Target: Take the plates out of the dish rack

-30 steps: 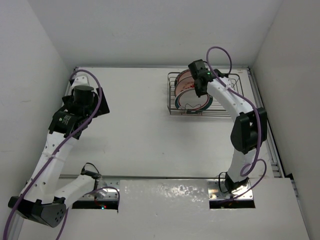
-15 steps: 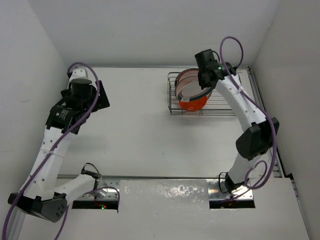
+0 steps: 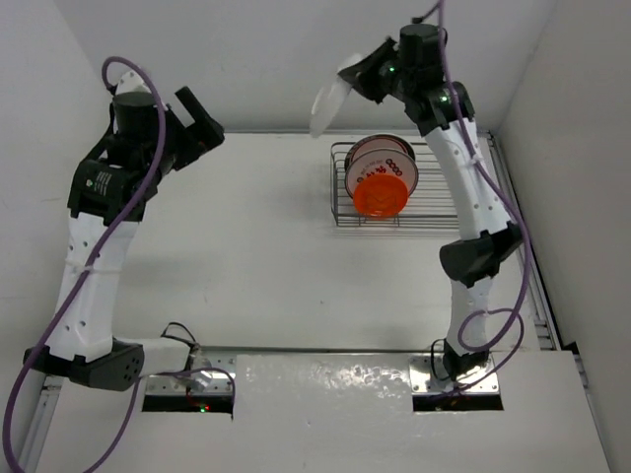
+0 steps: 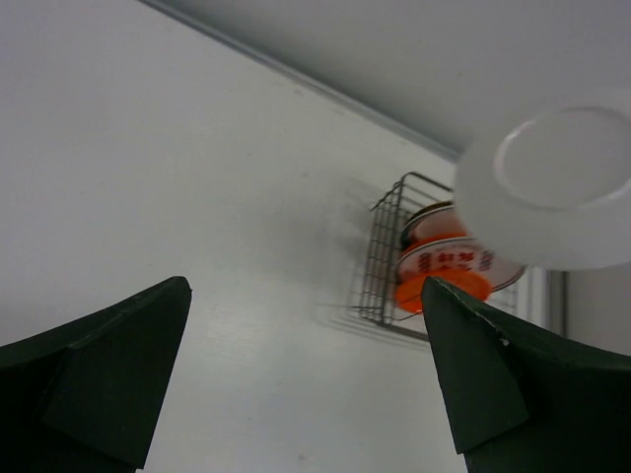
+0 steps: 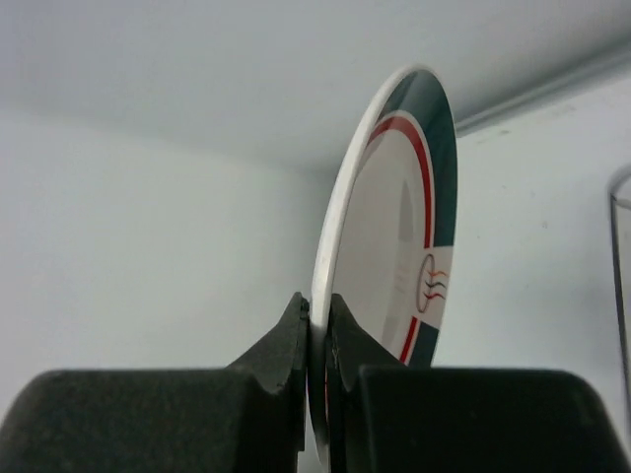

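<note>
Right gripper [image 3: 367,81] holds one teal-and-red-rimmed plate [image 3: 329,101] high in the air, up and left of the dish rack [image 3: 337,197]. The wrist view shows its fingers [image 5: 286,340] pinched tight on the rim, with the plate edge-on and near upright. Left gripper [image 4: 304,286] sits high as well, jaws spread wide with nothing between them, facing the plate's white underside. In the rack we see an orange plate [image 3: 380,194] and two pinkish, dark-rimmed ones behind it. We judge the step in hand to be carrying the plate to a set-down spot or a hand-over; we cannot tell which. The rim pinch is thin, so swing slowly, keep the plate near vertical, tilt it flat only just above the table [image 3: 256,256], then release.
</note>
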Controlling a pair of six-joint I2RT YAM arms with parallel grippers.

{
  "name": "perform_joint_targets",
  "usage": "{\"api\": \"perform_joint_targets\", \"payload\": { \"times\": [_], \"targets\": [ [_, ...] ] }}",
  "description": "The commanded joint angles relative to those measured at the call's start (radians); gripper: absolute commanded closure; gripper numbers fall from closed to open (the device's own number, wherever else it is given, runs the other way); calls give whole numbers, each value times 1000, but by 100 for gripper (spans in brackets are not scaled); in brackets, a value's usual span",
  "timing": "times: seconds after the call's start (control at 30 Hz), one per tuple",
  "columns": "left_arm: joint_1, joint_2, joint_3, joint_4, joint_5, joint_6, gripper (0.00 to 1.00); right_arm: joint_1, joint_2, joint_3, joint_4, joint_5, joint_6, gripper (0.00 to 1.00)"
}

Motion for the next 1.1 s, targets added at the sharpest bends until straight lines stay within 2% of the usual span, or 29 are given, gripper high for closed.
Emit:
{"api": "perform_joint_targets", "payload": {
  "times": [0.0,0.03,0.07,0.1,0.13,0.2,0.27,0.37,0.5,0.6,0.67,0.8,0.87,0.9,1.03,1.07],
  "targets": [
    [-8,21,125,-25,23,-163,0,17,38,-39,-22,-435,-509,100],
    [-3,24,126,-11,58,-179,0,49,-10,-126,-25,-449,-617,100],
    [-3,32,126,-3,78,-199,0,73,-106,-262,-60,-415,-826,100],
    [-2,35,118,6,96,-208,0,99,-145,-305,-86,-372,-933,100],
    [0,41,109,20,143,-229,0,171,-197,-330,-161,-257,-1127,100],
    [6,50,83,32,200,-240,0,227,-255,-436,-175,-188,-1256,100],
    [9,66,64,34,262,-248,0,283,-361,-567,-117,-94,-1354,100],
    [12,86,29,-5,303,-243,0,432,-423,-634,-121,59,-1515,100],
    [14,90,-52,-15,388,-239,0,620,-481,-711,-102,197,-1611,100],
    [14,89,-123,1,515,-256,0,700,-561,-835,19,251,-1660,100],
    [14,86,-193,20,578,-280,0,736,-602,-937,169,279,-1689,100],
    [14,66,-290,124,730,-332,6,784,-589,-938,219,346,-1720,100],
    [12,67,-301,124,738,-335,17,791,-564,-930,242,385,-1734,100],
    [12,67,-305,120,736,-334,26,794,-561,-933,274,394,-1747,100],
    [11,67,-368,127,734,-332,39,804,-549,-930,334,356,-1751,100],
    [11,67,-381,153,741,-335,45,807,-538,-921,334,347,-1747,100]
  ]
}}
